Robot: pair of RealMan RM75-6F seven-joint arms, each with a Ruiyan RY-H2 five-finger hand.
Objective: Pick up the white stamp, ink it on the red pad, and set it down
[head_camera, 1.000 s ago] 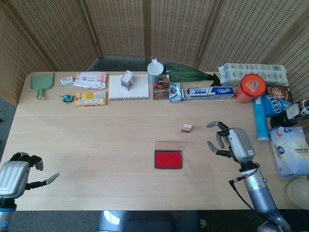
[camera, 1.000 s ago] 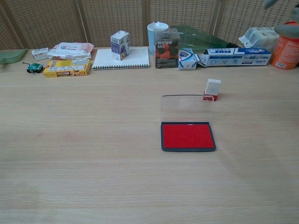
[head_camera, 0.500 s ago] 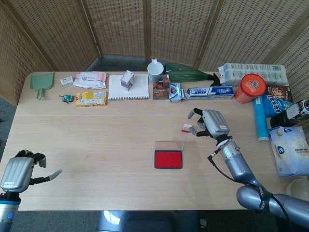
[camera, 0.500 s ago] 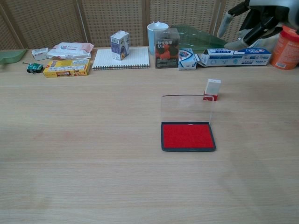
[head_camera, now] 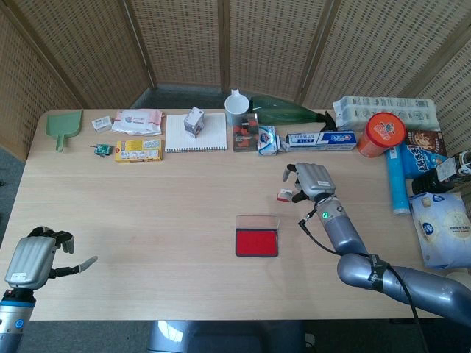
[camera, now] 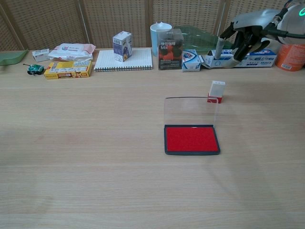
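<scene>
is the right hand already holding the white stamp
No: in the chest view the right hand hovers above the white stamp, which stands alone on the table behind the red pad.

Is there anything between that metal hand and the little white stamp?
Nothing. In the chest view the right hand hovers above the white stamp with only empty air between them; the fingers point down, not touching it.

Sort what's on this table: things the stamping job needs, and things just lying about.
Needed:
white stamp
red ink pad, lid open
right robot hand, above the stamp, holding nothing

Lying about:
notebook
white mug
toothpaste box
orange canister
green scoop
</scene>
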